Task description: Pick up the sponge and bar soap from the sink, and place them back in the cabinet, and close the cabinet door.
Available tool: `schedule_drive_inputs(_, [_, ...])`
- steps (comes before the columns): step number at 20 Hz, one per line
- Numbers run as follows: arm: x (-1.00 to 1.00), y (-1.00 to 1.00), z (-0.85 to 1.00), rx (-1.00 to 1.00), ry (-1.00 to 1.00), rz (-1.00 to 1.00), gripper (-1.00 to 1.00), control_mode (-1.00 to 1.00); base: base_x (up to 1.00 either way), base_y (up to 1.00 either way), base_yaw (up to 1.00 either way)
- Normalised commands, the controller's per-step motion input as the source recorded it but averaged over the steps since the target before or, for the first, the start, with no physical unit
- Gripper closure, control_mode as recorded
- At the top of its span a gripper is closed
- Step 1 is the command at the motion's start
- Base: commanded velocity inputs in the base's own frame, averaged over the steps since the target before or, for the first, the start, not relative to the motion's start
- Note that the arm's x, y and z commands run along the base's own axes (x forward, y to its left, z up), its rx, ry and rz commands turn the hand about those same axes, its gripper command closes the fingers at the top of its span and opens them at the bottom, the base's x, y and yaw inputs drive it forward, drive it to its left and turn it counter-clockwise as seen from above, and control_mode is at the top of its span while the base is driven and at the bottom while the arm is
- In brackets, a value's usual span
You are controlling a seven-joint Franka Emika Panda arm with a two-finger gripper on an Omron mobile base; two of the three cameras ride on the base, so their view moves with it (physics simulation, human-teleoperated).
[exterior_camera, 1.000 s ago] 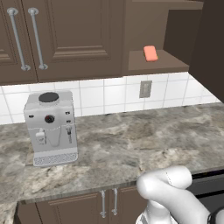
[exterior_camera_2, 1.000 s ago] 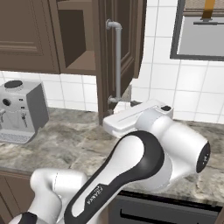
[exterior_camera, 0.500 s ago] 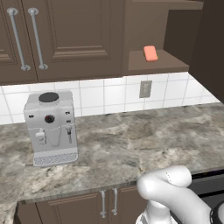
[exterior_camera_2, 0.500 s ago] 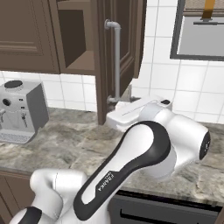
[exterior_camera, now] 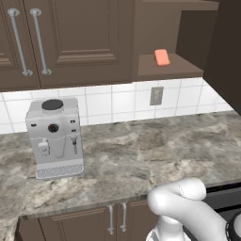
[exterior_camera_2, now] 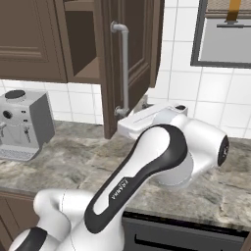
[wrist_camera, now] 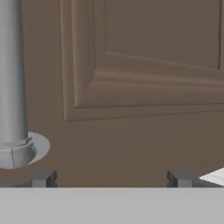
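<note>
Grey stone counter runs below, the bar soap (exterior_camera: 162, 57) sits on the shelf inside the cabinet (exterior_camera: 169, 70), and the wide-open, empty gripper (wrist_camera: 111, 178) has crept nearer the cabinet door (exterior_camera_2: 132, 59), probably to push it shut.

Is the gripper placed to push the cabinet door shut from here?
Probably yes. The gripper is open and faces the cabinet door close up, beside the lower end of its handle. Nothing lies between the fingertips and the panel. The door stands ajar; the bar soap lies on the shelf.
</note>
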Motion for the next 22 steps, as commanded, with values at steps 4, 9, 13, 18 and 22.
schedule_drive_inputs(4, [0.1, 0.31, 0.0, 0.0, 0.0, 0.0, -1.0, -1.0, 0.0, 0.0, 0.0])
schedule_drive_inputs(9, [0.08, 0.36, 0.0, 0.0, 0.0, 0.0, -1.0, -1.0, 0.0, 0.0, 0.0])
schedule_drive_inputs(13, [0.07, 0.37, 0.0, 0.0, 0.0, 0.0, -1.0, -1.0, 0.0, 0.0, 0.0])
schedule_drive_inputs(18, [0.05, 0.35, 0.0, 0.0, 0.0, 0.0, -1.0, -1.0, 0.0, 0.0, 0.0])
schedule_drive_inputs(22, [0.06, 0.41, 0.0, 0.0, 0.0, 0.0, -1.0, -1.0, 0.0, 0.0, 0.0])
